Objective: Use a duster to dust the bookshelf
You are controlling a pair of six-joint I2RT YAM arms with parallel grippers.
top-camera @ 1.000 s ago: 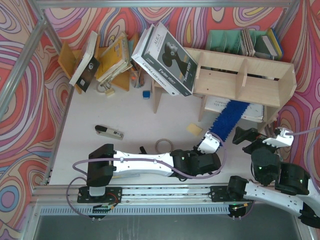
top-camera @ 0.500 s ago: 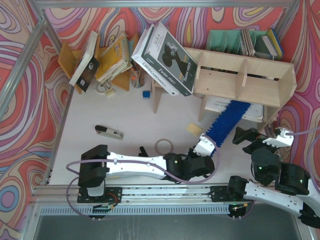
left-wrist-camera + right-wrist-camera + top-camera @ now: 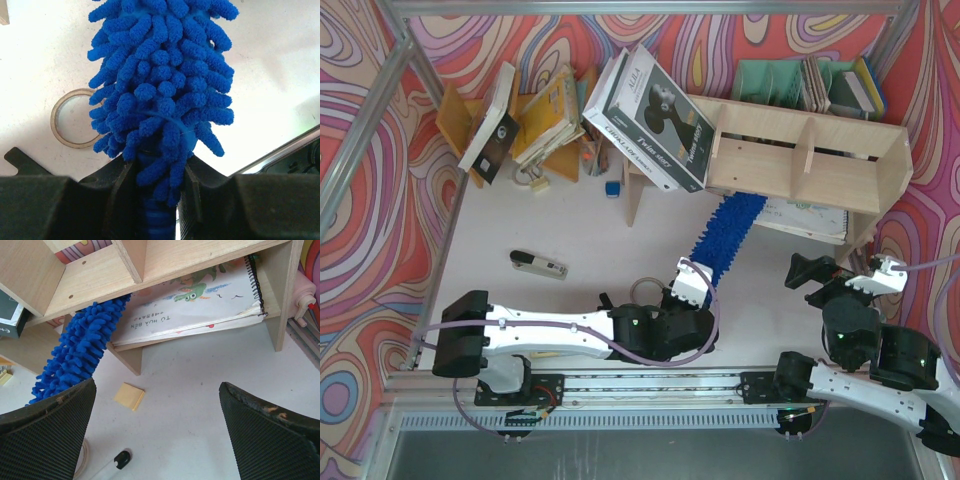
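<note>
The bookshelf [image 3: 800,150] stands at the back right; it also shows in the right wrist view [image 3: 100,275]. My left gripper [image 3: 688,285] is shut on the handle of the blue duster [image 3: 725,232]. The duster slants up and to the right, and its tip reaches into the left end of the lower tier. In the left wrist view my jaws [image 3: 157,175] clamp the handle below the fluffy head [image 3: 160,75]. The right wrist view shows the duster [image 3: 75,355] touching the shelf beside a spiral book. My right gripper [image 3: 815,272] [image 3: 155,405] is open and empty, in front of the shelf.
A spiral-bound book [image 3: 200,300] lies in the lower tier. A yellow note pad [image 3: 129,396], a marker pen [image 3: 120,458] and a tape ring [image 3: 645,290] lie on the table. A black box [image 3: 650,115] leans on the shelf's left end. A teal organizer [image 3: 770,80] stands behind the shelf.
My left arm has swung to the left and risen a little. The duster's head has swept from the middle of the lower tier to its left end. The right arm has not moved.
</note>
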